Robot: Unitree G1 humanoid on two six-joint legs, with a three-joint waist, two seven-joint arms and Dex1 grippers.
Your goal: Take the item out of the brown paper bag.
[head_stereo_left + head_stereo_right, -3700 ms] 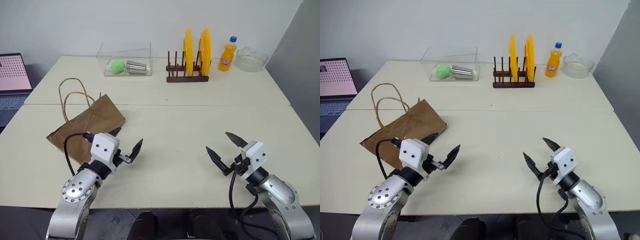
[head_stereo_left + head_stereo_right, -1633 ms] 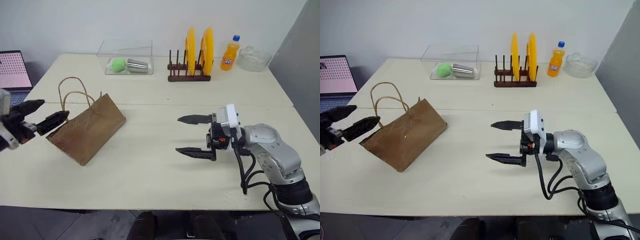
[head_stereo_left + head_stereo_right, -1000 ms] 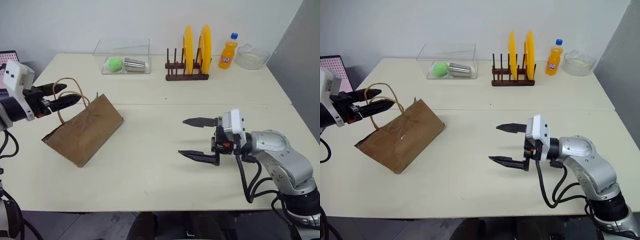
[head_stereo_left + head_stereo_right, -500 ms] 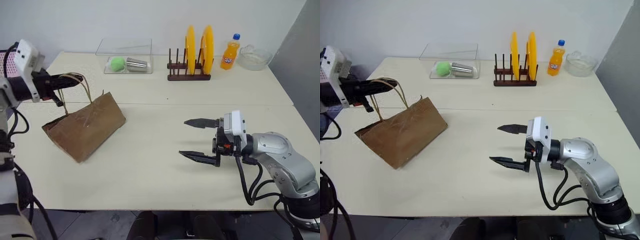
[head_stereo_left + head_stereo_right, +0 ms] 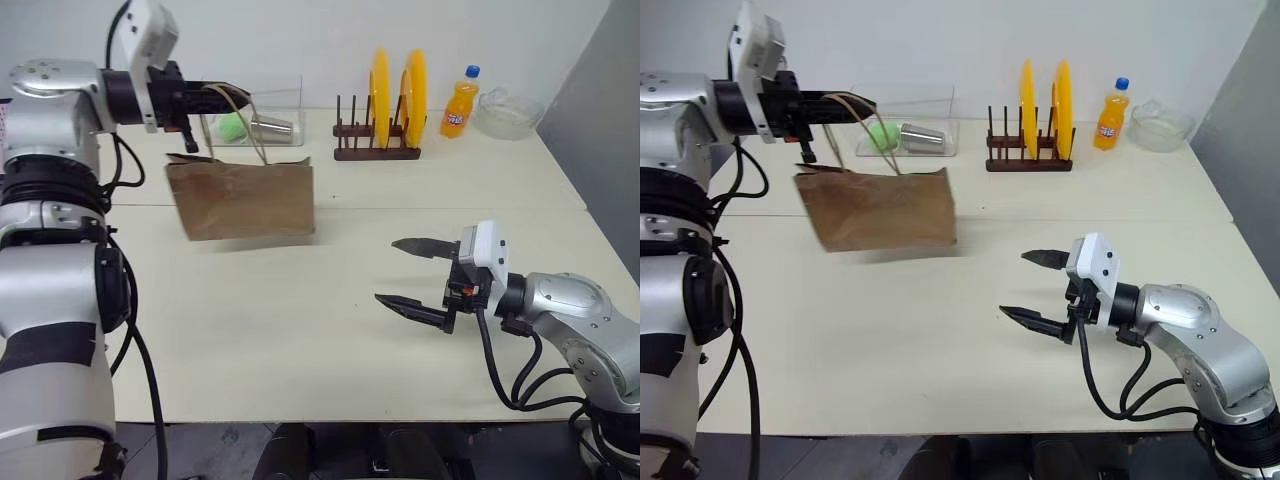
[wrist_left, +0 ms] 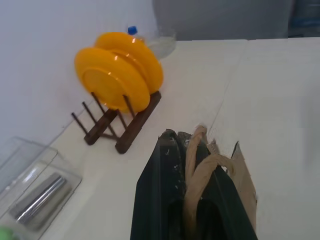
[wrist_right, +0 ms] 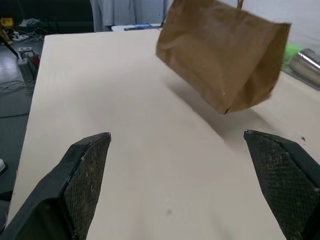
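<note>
While the left gripper [image 5: 215, 97] pinched the brown paper bag [image 5: 243, 199] by its handles, hanging clear above the table's far left, the right gripper [image 5: 415, 275] waited agape nearby, presumably to reach the unseen item.

Along the far side of the cream counter [image 5: 300, 330] we see a clear plastic box [image 5: 910, 125] holding a green ball [image 5: 878, 135] and a metal cup [image 5: 920, 139], a wooden rack [image 5: 375, 150] with two yellow plates [image 5: 392, 92], an orange soda bottle [image 5: 457, 104] and a glass bowl [image 5: 506, 113].

Cream table [image 5: 300, 330] (white wall [image 5: 300, 40] behind)
</note>
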